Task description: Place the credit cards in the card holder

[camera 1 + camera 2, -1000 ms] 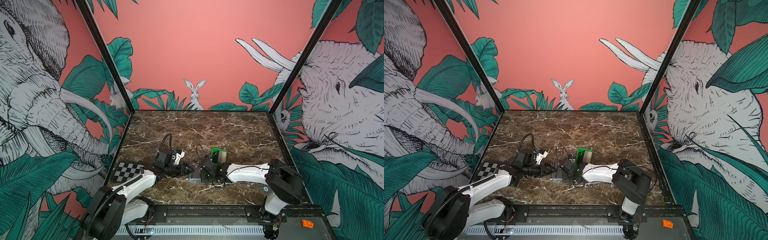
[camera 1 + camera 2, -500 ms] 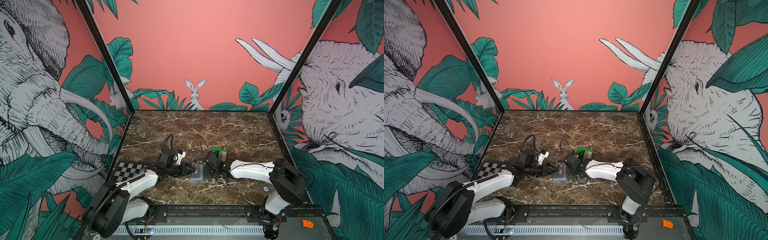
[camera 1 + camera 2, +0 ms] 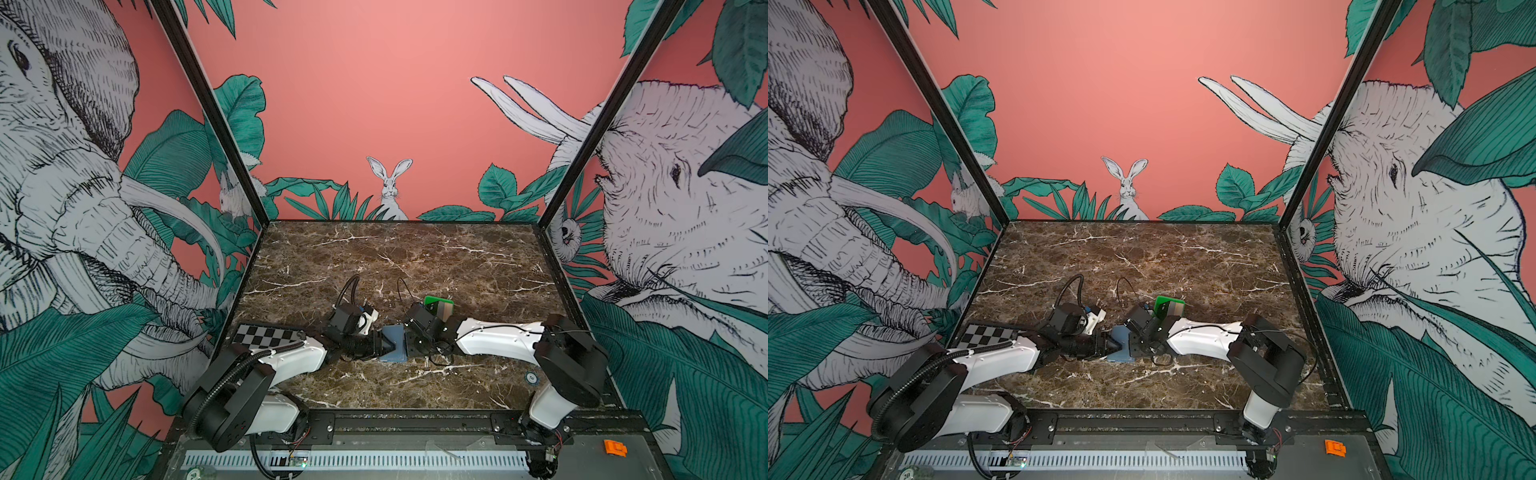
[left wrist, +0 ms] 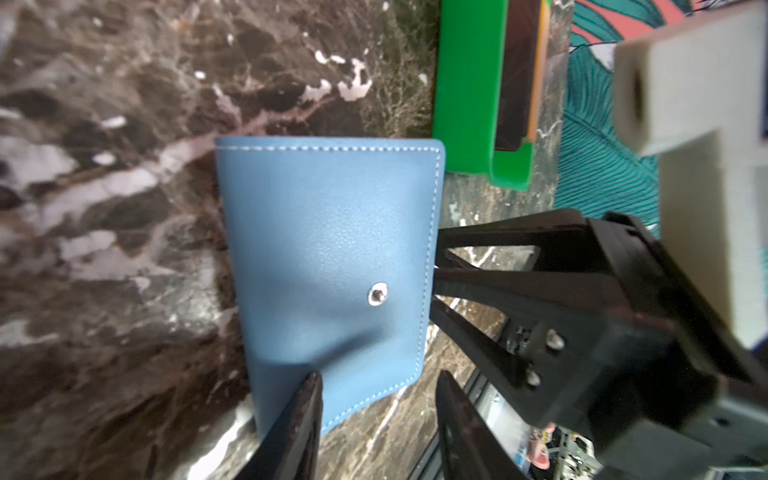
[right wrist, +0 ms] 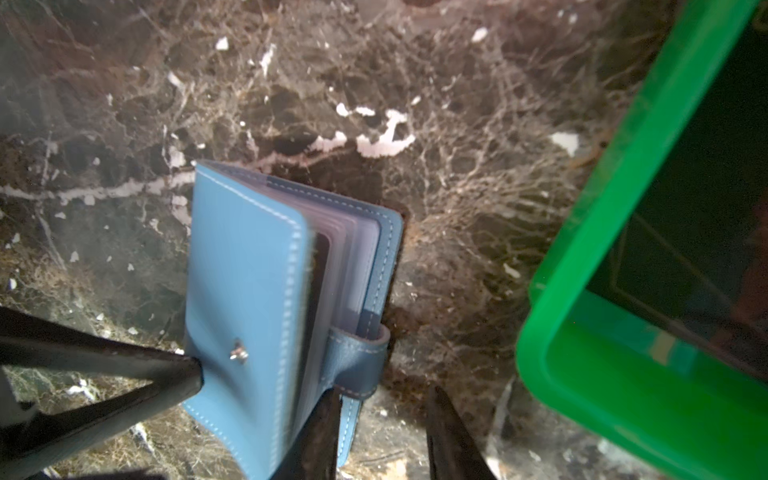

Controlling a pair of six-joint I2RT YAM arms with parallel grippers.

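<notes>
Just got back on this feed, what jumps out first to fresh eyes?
The slate-blue card holder lies front and centre on the table, cover ajar with clear sleeves showing, while the left gripper and right gripper meet at it from opposite sides. Just beyond the right gripper sits a bright green tray with credit cards in it. An elephant-and-rabbit mural covers the walls.

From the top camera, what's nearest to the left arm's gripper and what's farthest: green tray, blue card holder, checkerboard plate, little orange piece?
1. card holder, mid-table, touching a fingertip of the left gripper.
2. green tray, just behind the holder, to the right.
3. checkerboard plate, on the left, beside the arm.
4. orange piece, far off at the front right.
</notes>
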